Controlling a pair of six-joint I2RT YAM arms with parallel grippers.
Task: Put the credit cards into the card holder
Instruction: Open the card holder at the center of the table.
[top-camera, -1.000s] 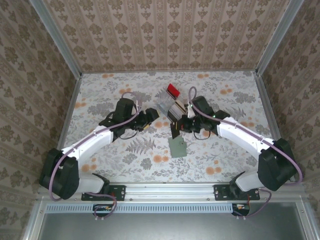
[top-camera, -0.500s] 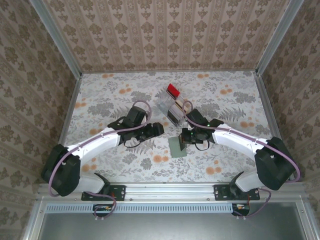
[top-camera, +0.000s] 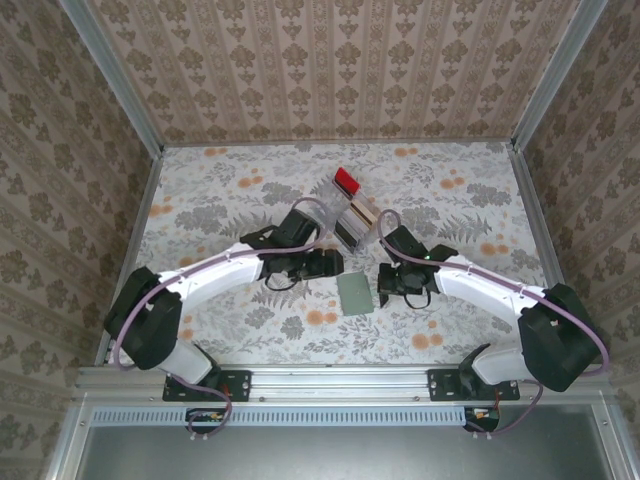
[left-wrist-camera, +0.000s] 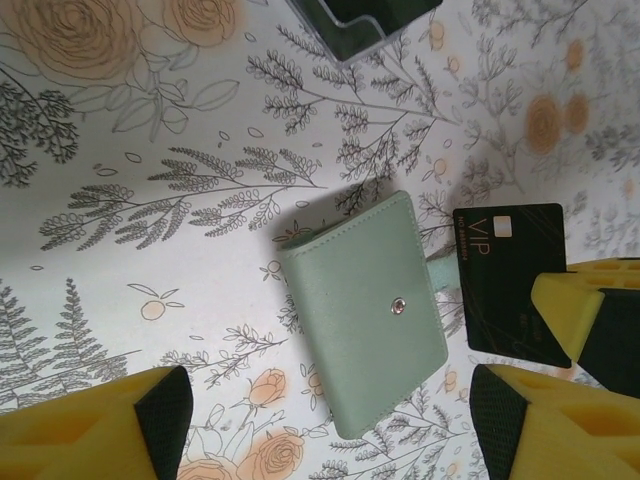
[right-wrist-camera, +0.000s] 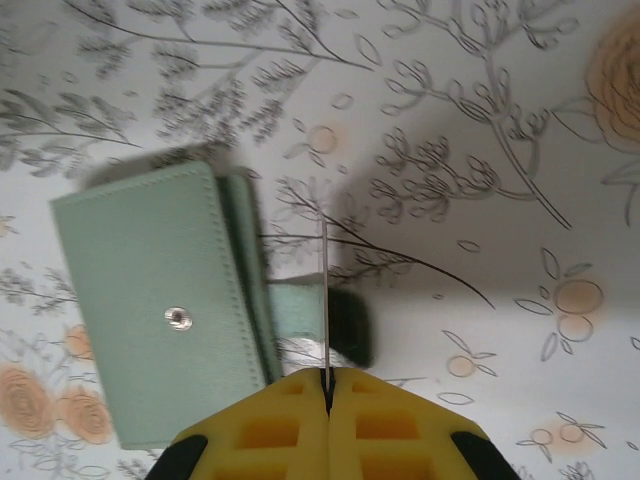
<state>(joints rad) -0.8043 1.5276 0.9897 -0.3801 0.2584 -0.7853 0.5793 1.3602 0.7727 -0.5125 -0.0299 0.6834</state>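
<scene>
In the top view the wallet (top-camera: 354, 294) lies nearest the bases, folded flat on the table with its snap face up. Its long axis runs about 12 to 6, tipped a little toward 11.

The right claw (right-wrist-camera: 327, 380) is at 3 o'clock of the wallet, just beside its right edge. Its jaws are pinched tight on a dark card (left-wrist-camera: 510, 275). In the right wrist view the card stands on edge, and the wallet sits at 9 o'clock of it. The card's edge runs roughly parallel to the wallet's long side. A strap (right-wrist-camera: 295, 300) pokes out from the wallet toward the card.

The left claw (left-wrist-camera: 325, 420) is next out, at about 10 o'clock of the wallet in the top view. Its jaws are spread wide and hold nothing. In its own view the wallet lies between the two fingers and apart from both.

Farthest, at 12 o'clock of the wallet, is the tray (top-camera: 345, 185) with the remaining cards (top-camera: 355, 222).

The right claw looks the nearer. The fold looks closed, though, so I judge the wallet must be opened or pinned by the left claw before the card can slide in from 3 o'clock.
</scene>
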